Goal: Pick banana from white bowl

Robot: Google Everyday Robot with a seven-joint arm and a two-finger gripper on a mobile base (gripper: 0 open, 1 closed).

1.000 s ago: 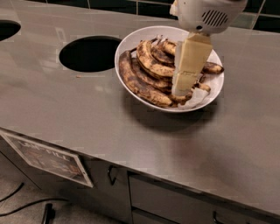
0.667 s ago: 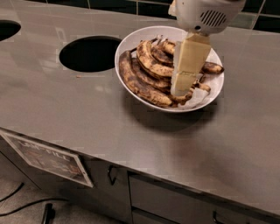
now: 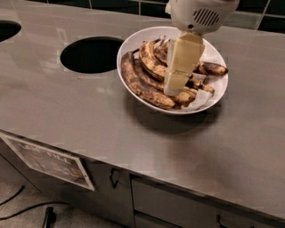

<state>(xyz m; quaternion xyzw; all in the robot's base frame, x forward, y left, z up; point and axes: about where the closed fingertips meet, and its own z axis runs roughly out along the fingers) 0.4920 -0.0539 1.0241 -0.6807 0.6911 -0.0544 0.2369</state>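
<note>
The white bowl [image 3: 130, 46] stands on the steel counter and holds several overripe bananas. The yellower, speckled banana [image 3: 150, 61] lies curved in the bowl's left half. A darker, mostly brown long banana [image 3: 136, 82] lies along the left rim. A short blackened banana [image 3: 214, 69] lies at the right. My gripper [image 3: 174, 89] hangs down from its white wrist housing [image 3: 200, 13] above the middle of the bowl. Its cream tip is just right of the yellower banana and hides the fruit behind it.
A round hole [image 3: 91, 54] opens in the counter just left of the bowl, and another hole [image 3: 6, 30] is at the far left edge. The counter's front edge runs below, with drawers and a label [image 3: 49, 160] under it.
My gripper has shifted slightly to the left over the bowl. The bananas and the bowl have not moved.
</note>
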